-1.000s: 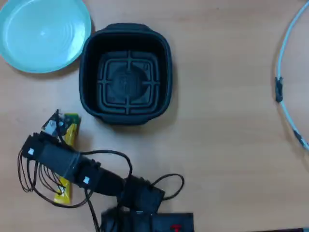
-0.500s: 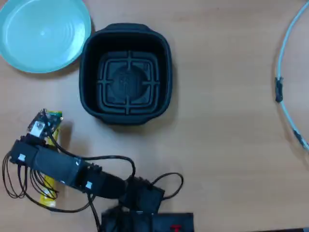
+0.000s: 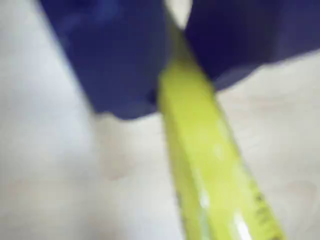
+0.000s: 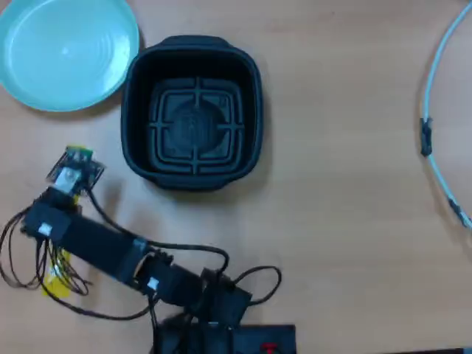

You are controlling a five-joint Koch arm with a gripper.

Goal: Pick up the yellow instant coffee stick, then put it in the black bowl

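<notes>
In the wrist view, the yellow instant coffee stick [image 3: 210, 165] runs from between two blurred blue fingers [image 3: 115, 60] down to the lower right. My gripper [image 3: 175, 95] is shut on it. From overhead, the gripper [image 4: 72, 171] sits left of the black bowl [image 4: 254, 110], which is empty with its ribbed bottom showing. The arm covers most of the stick [image 4: 55, 274]. Only its green end by the gripper head and its yellow lower end stick out.
A round light-blue plate [image 4: 66, 51] lies at the top left, close to the bowl. A pale cable [image 4: 435, 96] curves along the right edge. The arm's base and loose wires [image 4: 214, 310] fill the bottom centre.
The gripper and the stick have shifted left and then up toward the plate. The arm now stretches further out from its base.
</notes>
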